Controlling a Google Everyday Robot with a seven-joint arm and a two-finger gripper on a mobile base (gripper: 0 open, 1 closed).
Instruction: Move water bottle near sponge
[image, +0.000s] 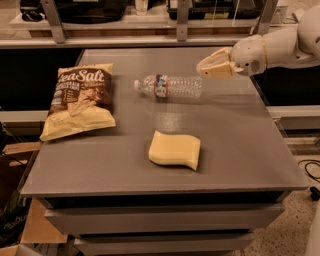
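The water bottle lies on its side on the grey table, cap pointing left, label band near the cap end. The pale yellow sponge lies flat in front of it, about a hand's width nearer the front edge. My gripper hovers just above and to the right of the bottle's base, at the table's back right. It holds nothing and is apart from the bottle.
A brown-and-cream "Sea Salt" chip bag lies on the left side of the table. Shelving and metal posts stand behind the table. The table's right edge is close under my arm.
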